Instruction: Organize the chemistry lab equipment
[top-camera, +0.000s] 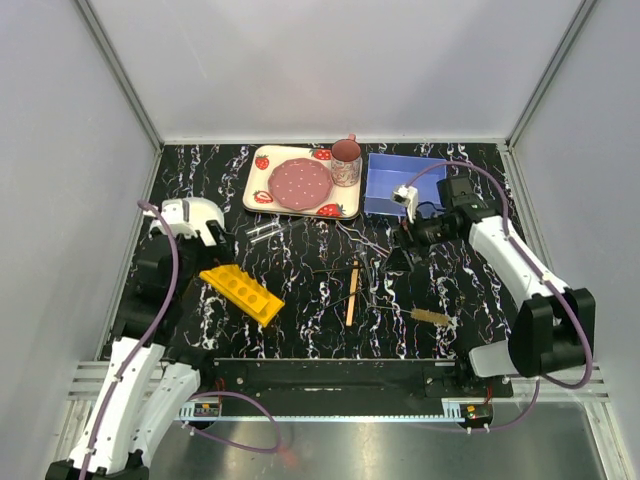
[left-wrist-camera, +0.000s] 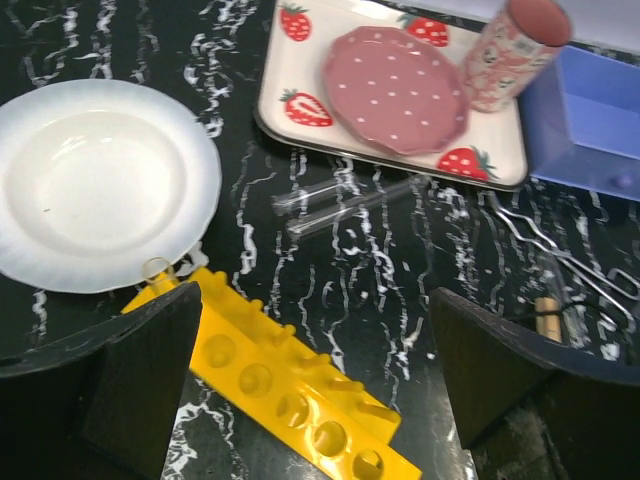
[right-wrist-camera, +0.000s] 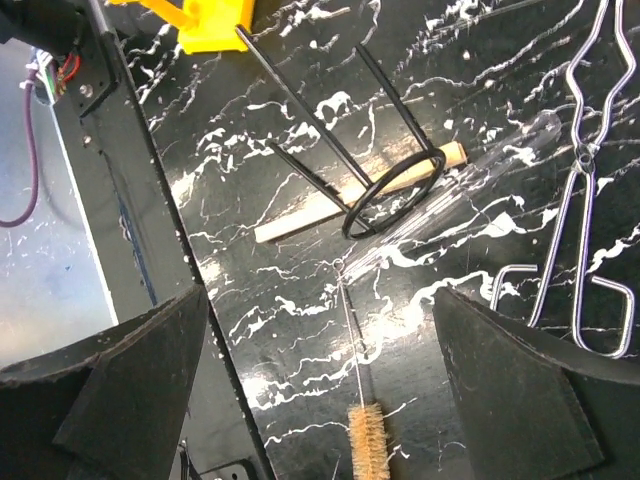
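At far left the left gripper (left-wrist-camera: 315, 340) hangs over the table with its fingers spread wide and nothing between them. Just beyond it sits a white plate (left-wrist-camera: 90, 180).

The yellow rack (top-camera: 242, 292) lies on the table right under that gripper. Its long axis runs from far-left to near-right in the top view, and one end touches or nearly touches the plate's edge.

Two glass tubes (left-wrist-camera: 340, 205) lie side by side, parallel, just in front of the tray (left-wrist-camera: 270, 75). They run roughly left to right, slightly slanted. The tray carries a pink plate (top-camera: 300, 183) and a cup (top-camera: 346, 163).

Near the middle, the wooden stick (top-camera: 353, 292) lies flat, pointing from near edge to far edge. A black wire ring (right-wrist-camera: 395, 195) with legs rests across it.

The tongs (right-wrist-camera: 585, 190) lie just right of the stick's far end, handles toward the right and front.

The brush (top-camera: 432, 317) lies near the front, running left to right, with its bristles at the right end.

The right gripper (right-wrist-camera: 320, 300) hovers over the stick and tongs, jaws apart and empty.
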